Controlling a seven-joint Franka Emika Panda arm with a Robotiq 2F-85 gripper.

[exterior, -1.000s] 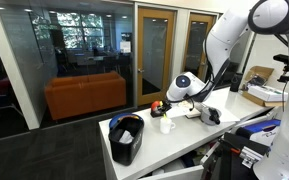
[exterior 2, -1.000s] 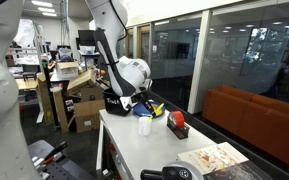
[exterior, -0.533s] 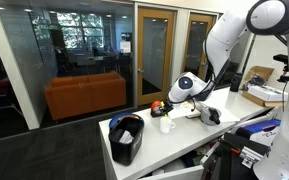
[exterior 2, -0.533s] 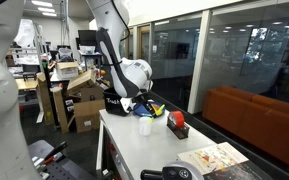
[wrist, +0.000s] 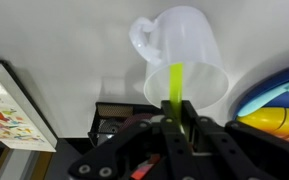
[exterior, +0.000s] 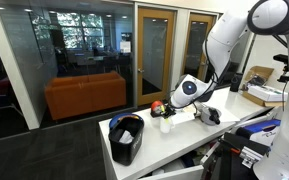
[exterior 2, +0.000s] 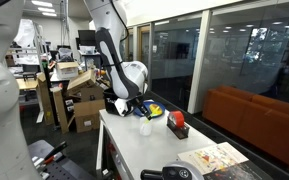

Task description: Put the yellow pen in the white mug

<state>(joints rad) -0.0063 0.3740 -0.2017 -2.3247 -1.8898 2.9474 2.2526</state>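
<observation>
In the wrist view my gripper (wrist: 176,112) is shut on the yellow pen (wrist: 174,85), which points away from the jaws into the open mouth of the white mug (wrist: 179,55). The mug stands on the white table, handle at its upper left. In both exterior views the gripper (exterior: 168,111) (exterior 2: 136,107) hangs low right over the mug (exterior: 166,125) (exterior 2: 145,127), which is partly hidden by it. The pen itself is small but can be made out in the exterior views.
A black bin (exterior: 127,138) stands at the table's near end. A red round object (exterior: 156,105) and a black box (exterior 2: 177,123) lie close to the mug. A yellow and blue object (wrist: 279,105) sits beside the mug. A printed sheet (wrist: 9,100) lies farther off.
The gripper has moved down and closer to the mug with the pen held in it. Nothing on the table has moved.
</observation>
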